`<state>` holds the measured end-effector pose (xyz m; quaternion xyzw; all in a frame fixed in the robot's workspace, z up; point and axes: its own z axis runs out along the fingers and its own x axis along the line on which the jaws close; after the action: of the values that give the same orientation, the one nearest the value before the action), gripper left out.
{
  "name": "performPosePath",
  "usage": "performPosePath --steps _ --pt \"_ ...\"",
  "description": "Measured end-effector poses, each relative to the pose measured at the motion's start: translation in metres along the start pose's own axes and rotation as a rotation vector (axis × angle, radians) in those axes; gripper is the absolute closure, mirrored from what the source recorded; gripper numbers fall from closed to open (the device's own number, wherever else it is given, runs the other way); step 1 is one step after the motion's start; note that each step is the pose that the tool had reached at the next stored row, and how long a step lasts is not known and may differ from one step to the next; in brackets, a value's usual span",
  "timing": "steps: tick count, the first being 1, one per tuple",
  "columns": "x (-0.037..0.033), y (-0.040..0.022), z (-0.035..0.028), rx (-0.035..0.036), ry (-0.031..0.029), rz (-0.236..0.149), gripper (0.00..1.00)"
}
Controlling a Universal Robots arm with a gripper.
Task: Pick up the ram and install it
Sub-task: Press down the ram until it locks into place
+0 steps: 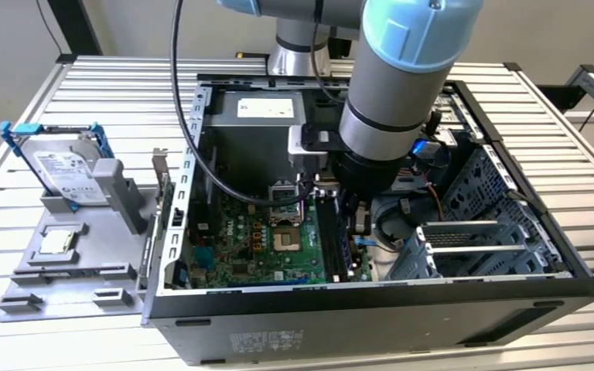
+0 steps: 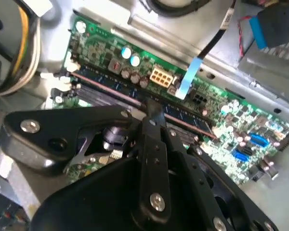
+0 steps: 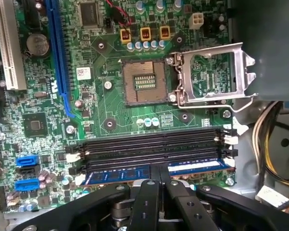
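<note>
The ram (image 3: pixel 120 174) is a long blue stick with labels. It lies along the memory slot nearest the motherboard's edge, level with the slot's white end clips (image 3: pixel 229 161). My gripper (image 3: pixel 160 175) is shut on nothing and presses on the ram's top edge at its middle, black fingertips together. In the second wrist view the ram (image 2: pixel 106 82) runs across the green board, and the gripper (image 2: pixel 151 113) presses on it from above. In the exterior view the grey arm (image 1: pixel 395 100) reaches down into the open computer case (image 1: pixel 380 309).
Black empty memory slots (image 3: pixel 149 142) lie beside the ram. The processor socket (image 3: pixel 144 82) is empty, its metal lid (image 3: pixel 214 72) swung open. Yellow cables (image 3: pixel 272 154) run past the board's edge. Outside the case, a grey tray (image 1: pixel 80 267) holds a hard drive (image 1: pixel 65 166) and a processor chip (image 1: pixel 58 241).
</note>
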<state>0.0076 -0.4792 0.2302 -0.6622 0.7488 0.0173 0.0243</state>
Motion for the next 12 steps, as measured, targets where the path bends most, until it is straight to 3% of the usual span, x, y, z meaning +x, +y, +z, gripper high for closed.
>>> performPosePath --steps 12 --pt "-0.0026 -0.0003 -0.0493 -0.0012 0.0009 0.0 1.0"
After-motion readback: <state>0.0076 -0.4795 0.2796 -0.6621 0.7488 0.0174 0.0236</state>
